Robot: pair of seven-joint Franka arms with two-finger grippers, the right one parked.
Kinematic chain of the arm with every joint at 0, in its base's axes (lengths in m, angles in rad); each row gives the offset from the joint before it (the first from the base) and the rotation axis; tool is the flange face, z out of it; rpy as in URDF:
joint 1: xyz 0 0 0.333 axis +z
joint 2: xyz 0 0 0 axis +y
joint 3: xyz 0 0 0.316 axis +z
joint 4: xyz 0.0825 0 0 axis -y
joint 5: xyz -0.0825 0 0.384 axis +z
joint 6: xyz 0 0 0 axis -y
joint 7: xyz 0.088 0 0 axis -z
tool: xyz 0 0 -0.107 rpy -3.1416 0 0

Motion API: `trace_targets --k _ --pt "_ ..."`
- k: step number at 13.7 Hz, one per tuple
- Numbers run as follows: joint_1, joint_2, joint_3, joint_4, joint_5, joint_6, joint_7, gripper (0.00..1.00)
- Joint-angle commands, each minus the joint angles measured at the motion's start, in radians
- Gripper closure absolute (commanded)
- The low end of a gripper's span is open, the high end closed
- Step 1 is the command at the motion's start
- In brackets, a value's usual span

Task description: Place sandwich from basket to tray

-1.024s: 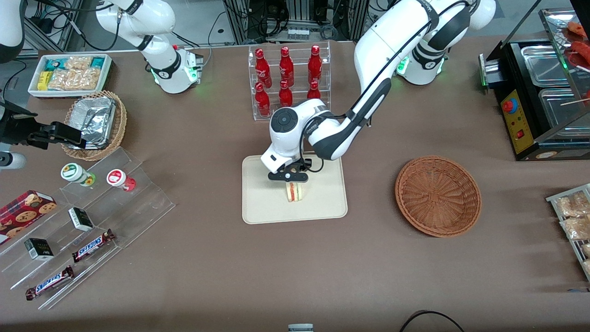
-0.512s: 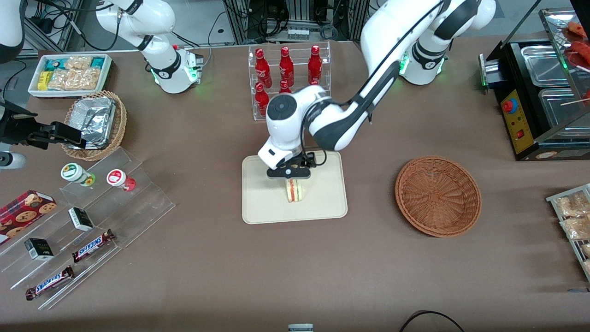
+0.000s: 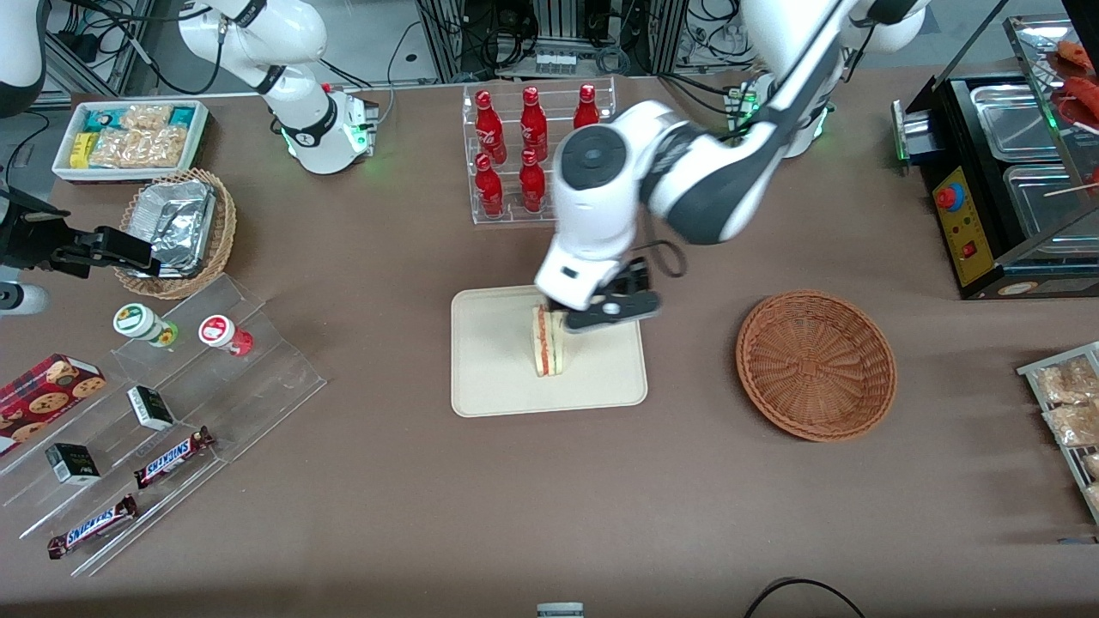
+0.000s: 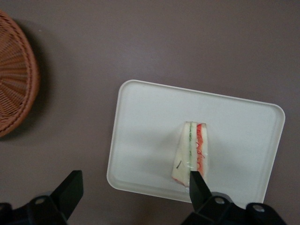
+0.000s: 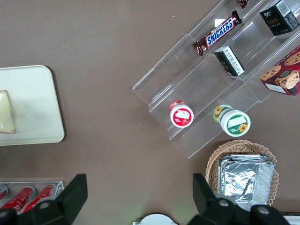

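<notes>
The sandwich stands on its edge in the middle of the cream tray, with its red and green filling showing. It also shows in the left wrist view on the tray. My left gripper is open and empty, lifted above the tray's edge toward the basket, clear of the sandwich. The reddish-brown wicker basket is empty and sits beside the tray toward the working arm's end; its rim shows in the left wrist view.
A clear rack of red bottles stands farther from the camera than the tray. A tiered acrylic stand with snacks and a tan foil basket lie toward the parked arm's end. A black food warmer stands at the working arm's end.
My gripper has let go of the sandwich, risen and moved off toward the basket. The sandwich stays standing on the tray.
</notes>
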Motion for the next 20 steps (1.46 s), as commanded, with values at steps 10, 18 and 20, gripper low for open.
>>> trace_targets --k 10,18,20 --pt "0.332 -0.374 0.000 -0.182 -0.148 -0.274 0.528 0.00" --pt "0.345 -0.508 0.258 -0.290 -0.212 -0.318 0.946 0.00" --pt "0.350 -0.512 0.302 -0.284 -0.221 -0.325 0.998 0.00"
